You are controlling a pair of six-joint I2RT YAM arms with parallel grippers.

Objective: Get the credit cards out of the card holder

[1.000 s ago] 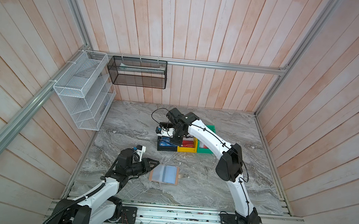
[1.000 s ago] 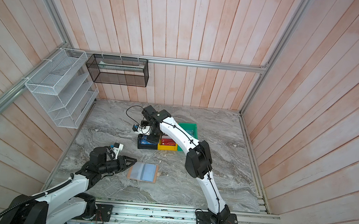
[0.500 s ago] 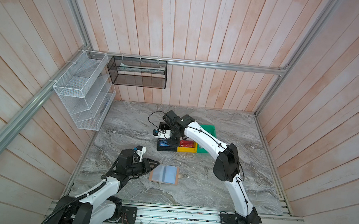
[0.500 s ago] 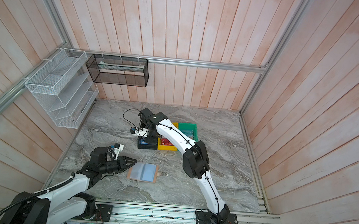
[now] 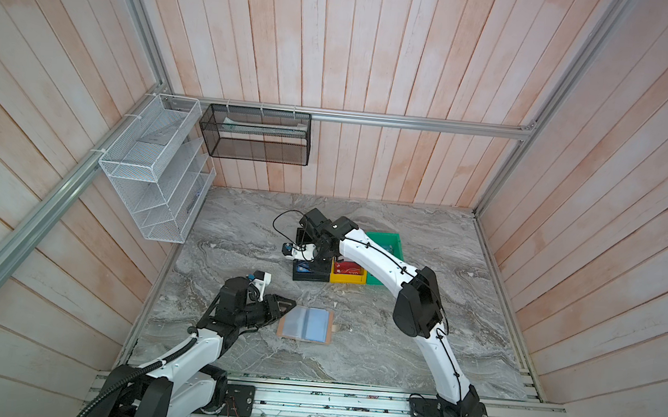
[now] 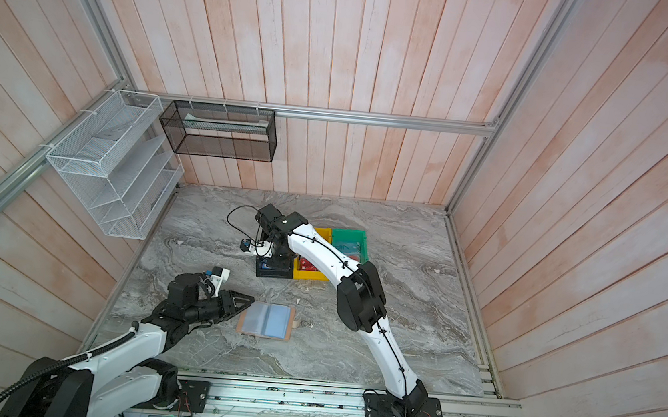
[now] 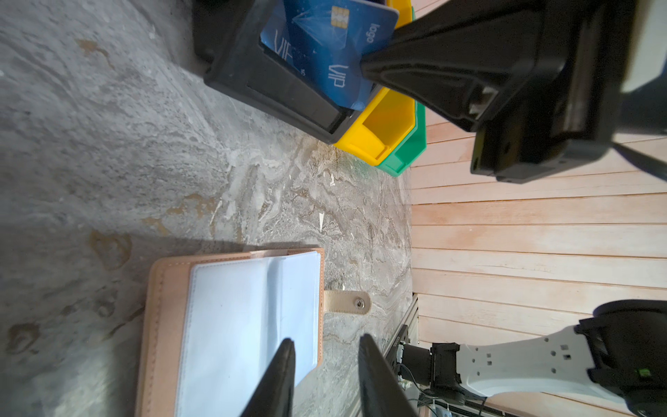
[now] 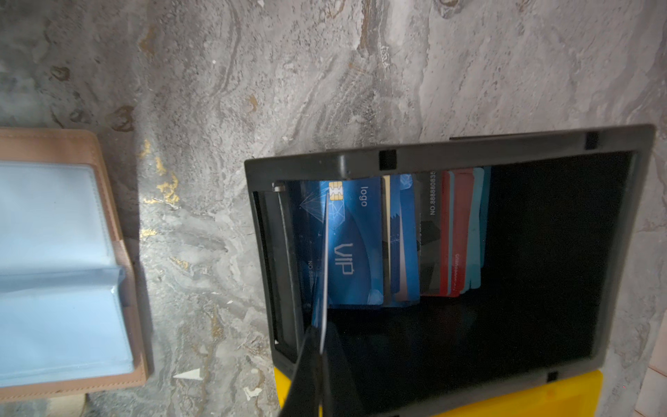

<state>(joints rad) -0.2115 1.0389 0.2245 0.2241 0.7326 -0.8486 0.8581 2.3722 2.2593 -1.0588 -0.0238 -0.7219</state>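
Blue card (image 7: 335, 47), tan holder (image 7: 231, 325) — marbled grey table (image 7: 108, 144)

Bright, even light — soft shadows, perhaps slight wrist-view blur.

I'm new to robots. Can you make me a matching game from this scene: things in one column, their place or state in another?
1 card holder
2 right gripper
3 left gripper
4 yellow bin

A shut on a blue card at the black bin
B lying open on the table
C between the black bin and the green bin
D open, at the card holder's edge

Pairs: 1-B, 2-A, 3-D, 4-C
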